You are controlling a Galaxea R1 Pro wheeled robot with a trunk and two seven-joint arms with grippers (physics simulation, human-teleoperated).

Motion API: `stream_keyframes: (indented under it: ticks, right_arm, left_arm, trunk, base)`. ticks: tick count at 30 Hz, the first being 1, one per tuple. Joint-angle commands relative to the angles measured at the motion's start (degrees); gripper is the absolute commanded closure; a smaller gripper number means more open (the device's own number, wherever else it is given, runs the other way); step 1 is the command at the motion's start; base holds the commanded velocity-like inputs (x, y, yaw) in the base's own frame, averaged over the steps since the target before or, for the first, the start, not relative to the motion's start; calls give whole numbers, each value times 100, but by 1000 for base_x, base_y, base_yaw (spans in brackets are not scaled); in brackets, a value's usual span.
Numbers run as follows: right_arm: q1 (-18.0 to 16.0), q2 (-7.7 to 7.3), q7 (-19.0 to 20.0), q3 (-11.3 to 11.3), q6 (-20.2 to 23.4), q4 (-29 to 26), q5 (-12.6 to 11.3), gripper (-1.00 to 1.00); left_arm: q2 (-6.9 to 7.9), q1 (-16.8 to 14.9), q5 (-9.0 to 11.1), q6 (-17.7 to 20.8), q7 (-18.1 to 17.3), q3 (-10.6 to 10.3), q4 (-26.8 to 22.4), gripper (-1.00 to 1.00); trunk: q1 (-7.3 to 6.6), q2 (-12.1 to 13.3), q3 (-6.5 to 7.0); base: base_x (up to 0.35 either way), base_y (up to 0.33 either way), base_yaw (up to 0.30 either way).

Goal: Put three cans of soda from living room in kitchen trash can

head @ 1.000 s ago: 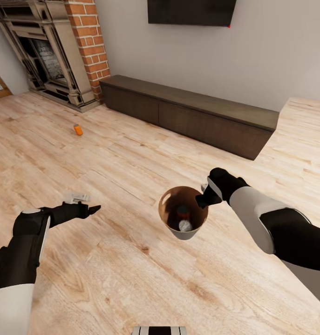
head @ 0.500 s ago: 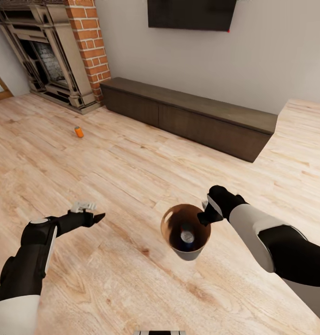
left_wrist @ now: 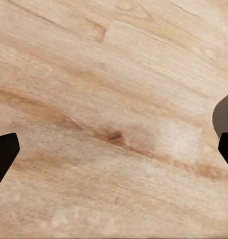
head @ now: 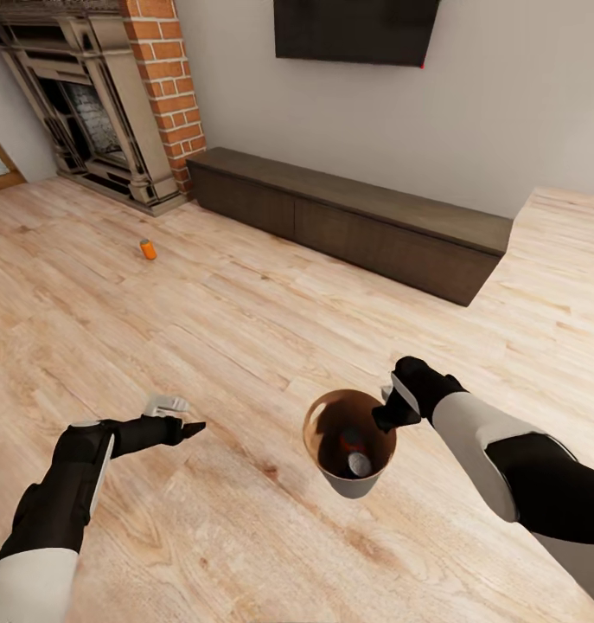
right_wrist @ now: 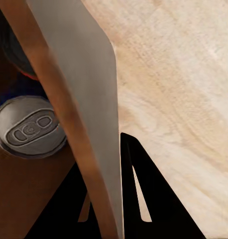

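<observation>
My right gripper (head: 386, 419) is shut on the rim of the tash can (head: 355, 487), a small tapered bucket held above the wood floor. Inside its brown interior lie two dark cans of soda, one showing its pale grey top (head: 360, 464). The right wrist view shows the bucket wall (right_wrist: 89, 99) pinched between the black fingers (right_wrist: 154, 199), with a can top (right_wrist: 29, 127) inside. An orange can of soda (head: 147, 249) stands on the floor far to the left, near the fireplace. My left gripper (head: 189, 427) hangs open over bare floor, fingertips (left_wrist: 2, 157) wide apart.
This is the living room. A brick fireplace (head: 98, 112) stands at the back left, and a long dark low cabinet (head: 357, 221) runs along the wall under a TV (head: 357, 30). Light wood floor (head: 245, 329) stretches between me and the orange can.
The whole picture has shifted, so the camera has moved. Both arms sit lower in the view, and the cans have rolled about inside the held bucket.
</observation>
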Motion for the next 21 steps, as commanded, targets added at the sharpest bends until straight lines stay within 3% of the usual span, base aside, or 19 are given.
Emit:
stream_keyframes:
  ticks: [1,14,16,18,21]
  right_arm:
    - [4,-22,35,-35,7,-32,-82,100]
    - [381,-283,66,-94,7,-395,-87,100]
    - [466,-348,85,-247,-157,-401,-89,100]
    - [669,-485,179,-552,-545,-425,-82,100]
    - [748,-556,227,-653,-669,-560,-52,100]
  left_arm:
    - [-1,2,3,-6,-7,2,-5,-100]
    - [-55,10,22,-54,43,6,-646,-100]
    - [-60,11,21,-53,45,5,-796,-100]
    - [-68,13,21,-42,47,7,-922,-100]
    - [-73,15,21,-41,48,9,-955,-100]
  trunk:
    - [-1,1,1]
    - [-1,1,3]
    - [-1,1,12]
    - [-1,1,26]
    - [-1,1,50]
  base:
    - [0,0,0]
    - [0,0,0]
    - [0,0,0]
    - [0,0,-3]
    - [0,0,-37]
